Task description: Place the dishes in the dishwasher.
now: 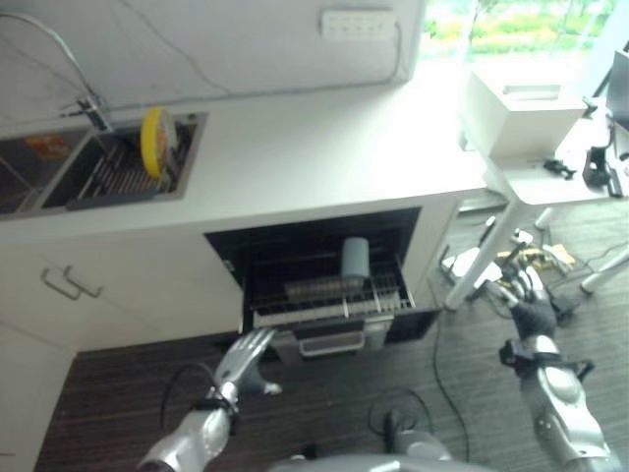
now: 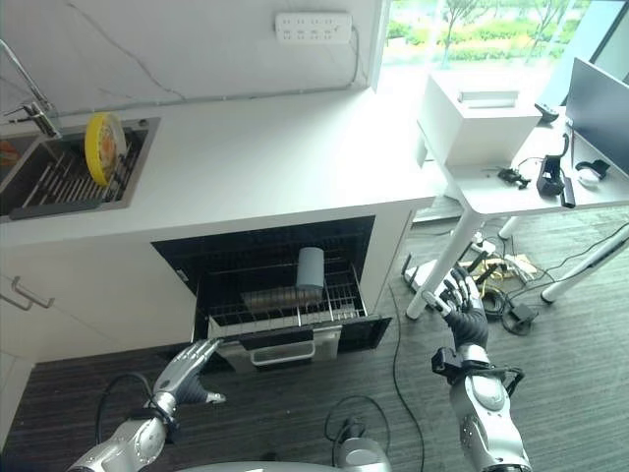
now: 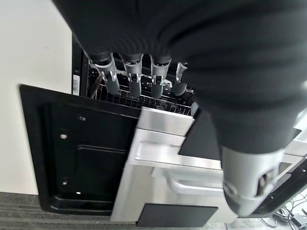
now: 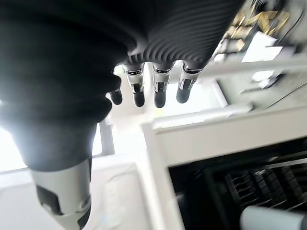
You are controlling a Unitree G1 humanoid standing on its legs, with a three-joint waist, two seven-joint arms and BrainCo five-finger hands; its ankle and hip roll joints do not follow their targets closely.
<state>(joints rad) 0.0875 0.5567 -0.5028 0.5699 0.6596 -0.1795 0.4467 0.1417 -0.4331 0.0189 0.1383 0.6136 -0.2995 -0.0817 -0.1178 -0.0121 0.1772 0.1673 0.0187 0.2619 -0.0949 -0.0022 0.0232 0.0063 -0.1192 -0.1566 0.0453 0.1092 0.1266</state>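
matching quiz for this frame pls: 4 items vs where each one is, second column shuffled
Things:
1. yellow plate
2. grey cup
3. left hand
4. right hand

Places:
A. upright in the pulled-out dishwasher rack
B. raised with fingers spread, off to the side of the dishwasher, near the white desk's leg
C. standing on edge in the sink
D. fingers straight, just in front of the dishwasher's lower front panel

Pairs: 1-C, 2-A, 3-D, 4-B
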